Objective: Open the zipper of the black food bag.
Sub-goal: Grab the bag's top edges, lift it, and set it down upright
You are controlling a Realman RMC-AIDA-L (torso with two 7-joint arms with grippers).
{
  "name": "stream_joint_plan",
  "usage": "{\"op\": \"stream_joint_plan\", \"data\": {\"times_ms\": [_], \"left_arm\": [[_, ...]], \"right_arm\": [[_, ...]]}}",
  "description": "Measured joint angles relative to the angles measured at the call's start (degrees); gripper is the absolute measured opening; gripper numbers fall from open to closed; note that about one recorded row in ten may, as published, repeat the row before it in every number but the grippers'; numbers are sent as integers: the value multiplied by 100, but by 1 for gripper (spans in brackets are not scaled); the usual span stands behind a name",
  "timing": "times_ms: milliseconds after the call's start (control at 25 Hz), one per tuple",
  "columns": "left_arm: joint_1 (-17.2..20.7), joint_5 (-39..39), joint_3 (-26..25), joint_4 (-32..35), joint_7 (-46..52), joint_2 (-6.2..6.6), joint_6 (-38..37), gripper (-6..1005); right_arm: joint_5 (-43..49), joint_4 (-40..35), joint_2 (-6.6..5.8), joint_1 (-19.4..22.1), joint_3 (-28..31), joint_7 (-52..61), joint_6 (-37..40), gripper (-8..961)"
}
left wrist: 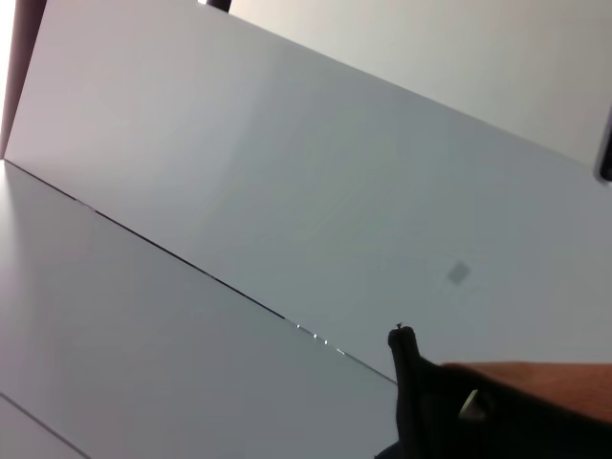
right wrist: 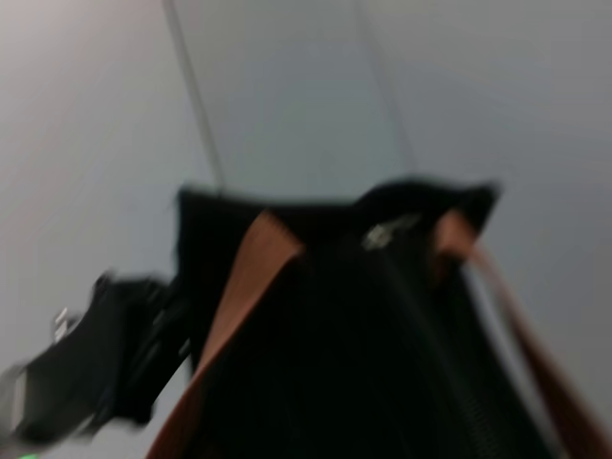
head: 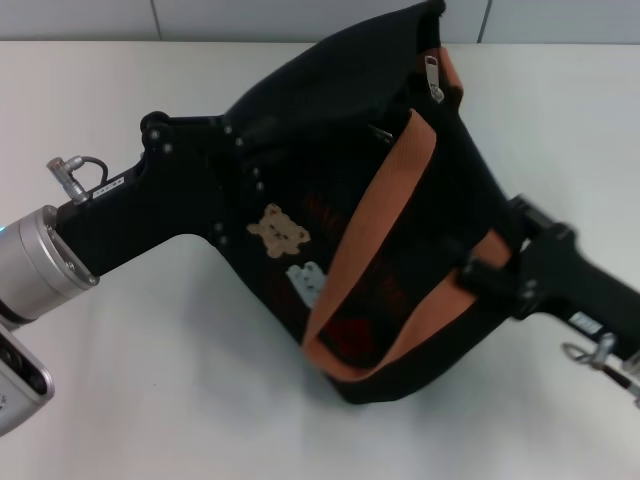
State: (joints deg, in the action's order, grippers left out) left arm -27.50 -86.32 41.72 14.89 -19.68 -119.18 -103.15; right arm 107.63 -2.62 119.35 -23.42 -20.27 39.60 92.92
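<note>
One black food bag (head: 340, 190) sits in the middle of the white worktop (head: 150, 400), lying tilted, with its long axis running from the near right corner up to the far edge, its top end pointing away from the robot. Along that top runs the zipper (head: 433, 78): one small silver pull tab shows near the far end, hanging beside an orange strap. From the right wrist view the tab (right wrist: 387, 231) glints near the top ridge of the bag (right wrist: 363, 354), though that view is blurred.

Count the handles: two rust-orange straps (head: 375, 230), one looping down across the side panel, one along the right edge. Two bear patches on the side, one tan (head: 278, 230) and one white (head: 307, 283). There is red lettering beneath the strap, but it's too dark and creased to read.

Two arms are in. The left hand (head: 235, 165) comes in from the left and presses against the bag's left side; its fingers are lost against the black fabric, so I cannot tell whether they are closed. The right hand (head: 495, 275) meets the bag's lower right corner by the strap; its fingers are open.

The left wrist view shows mostly pale wall panels, with a sliver of bag (left wrist: 497, 421) in the corner.
</note>
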Motion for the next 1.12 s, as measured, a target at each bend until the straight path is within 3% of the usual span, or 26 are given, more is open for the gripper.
{"op": "stream_joint_plan", "data": {"times_ms": [480,720,840,1120], "left_arm": [[-150,-42,34,-217,-231,0,-97,87],[-131,-44,106,-225,-231,0,-97,87],[-118,-47,166,-275,-252,-1,-80,87],[-142,-51,166,-435,-354,-1,49,87]], "right_arm": [[619,731,45,-1224,-3,-202,-1701,828],[598,848,52,-1396,75,-467,-2007,827],[609,796,38,-1257,67,-494,-1888,827],[508,339,36,-58,558,-709,-388,825]]}}
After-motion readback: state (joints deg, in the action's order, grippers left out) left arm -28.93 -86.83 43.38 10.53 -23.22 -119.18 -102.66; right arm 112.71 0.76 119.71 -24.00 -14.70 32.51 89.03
